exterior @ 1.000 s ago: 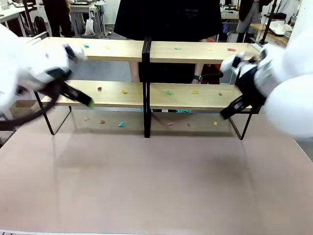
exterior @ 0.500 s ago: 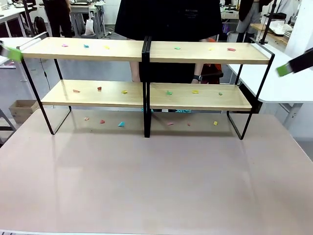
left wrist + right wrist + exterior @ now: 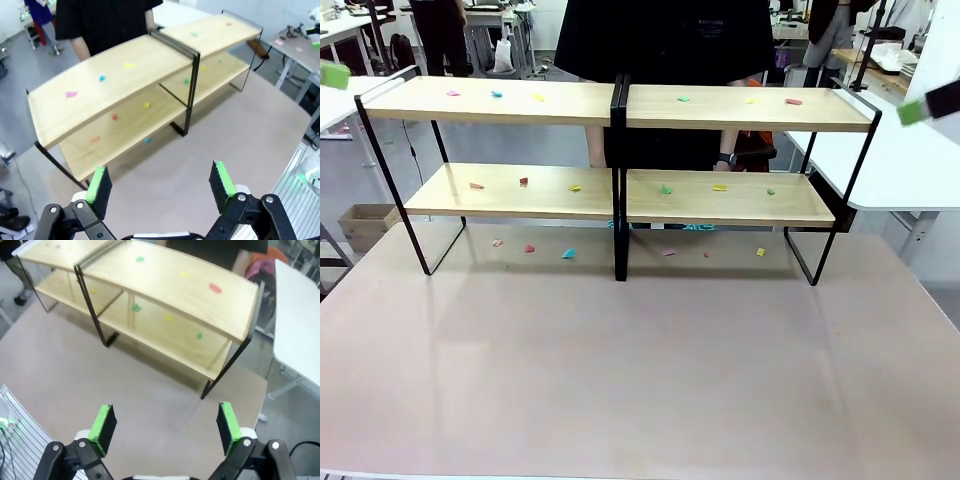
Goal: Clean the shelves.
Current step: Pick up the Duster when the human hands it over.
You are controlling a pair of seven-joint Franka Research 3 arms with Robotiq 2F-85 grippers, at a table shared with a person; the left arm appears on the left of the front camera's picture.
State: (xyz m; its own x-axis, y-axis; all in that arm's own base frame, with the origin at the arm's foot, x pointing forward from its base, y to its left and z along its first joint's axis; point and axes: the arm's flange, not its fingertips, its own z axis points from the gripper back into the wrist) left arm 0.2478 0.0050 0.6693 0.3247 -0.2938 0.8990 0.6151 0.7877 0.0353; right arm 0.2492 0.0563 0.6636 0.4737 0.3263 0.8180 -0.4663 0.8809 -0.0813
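Front cam clips both arms to one green pad each, left pad [image 3: 332,75] & right pad [image 3: 912,112]; wrist cams: left gripper [image 3: 159,180], right gripper [image 3: 165,422] fingers wide, empty; shelves [image 3: 720,105] at far side of table [image 3: 640,380], light wood dotted w/ coloured scraps [image 3: 665,189].

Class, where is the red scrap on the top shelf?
Front view: the red scrap sits on the shelves, near the top board's right end, beside a yellow scrap.
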